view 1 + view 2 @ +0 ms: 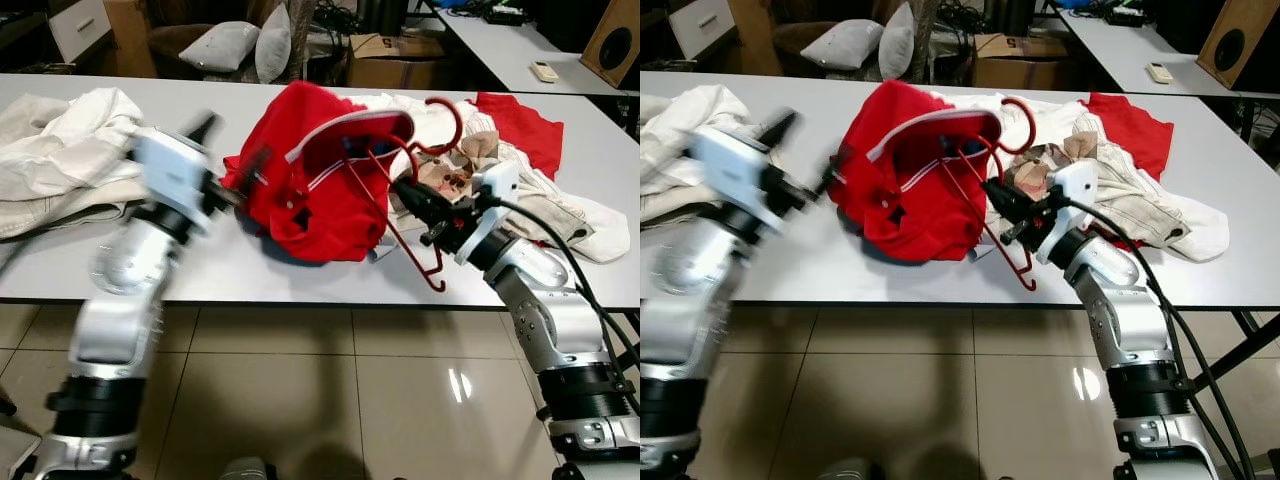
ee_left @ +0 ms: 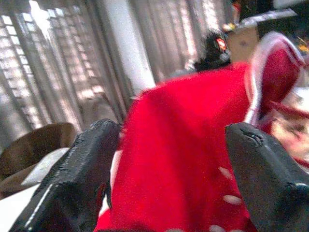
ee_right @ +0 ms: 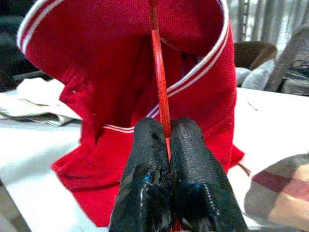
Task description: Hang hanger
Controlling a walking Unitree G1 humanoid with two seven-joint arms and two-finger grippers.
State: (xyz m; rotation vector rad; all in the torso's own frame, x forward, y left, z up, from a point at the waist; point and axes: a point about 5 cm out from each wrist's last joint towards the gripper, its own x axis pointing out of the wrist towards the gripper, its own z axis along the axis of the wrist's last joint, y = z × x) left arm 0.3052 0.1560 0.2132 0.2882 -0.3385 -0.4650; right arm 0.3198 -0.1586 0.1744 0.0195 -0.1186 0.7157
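A red garment with white-striped trim [image 1: 310, 185] lies bunched on the white table [image 1: 150, 270], draped partly over a red wire hanger [image 1: 400, 215] whose hook [image 1: 447, 125] points up. My right gripper [image 1: 400, 190] is shut on one thin arm of the hanger [image 3: 161, 87], just right of the garment's collar opening. My left gripper [image 1: 250, 170] is blurred at the garment's left edge. In the left wrist view its fingers [image 2: 77, 179] stand wide apart with the red cloth [image 2: 193, 145] between and beyond them.
A white garment pile [image 1: 60, 150] lies at the table's left. More clothes, white, plaid and red [image 1: 520, 130], lie behind the hanger at the right. Cushions [image 1: 225, 45] and cardboard boxes [image 1: 395, 55] stand beyond the table. Tiled floor lies below the front edge.
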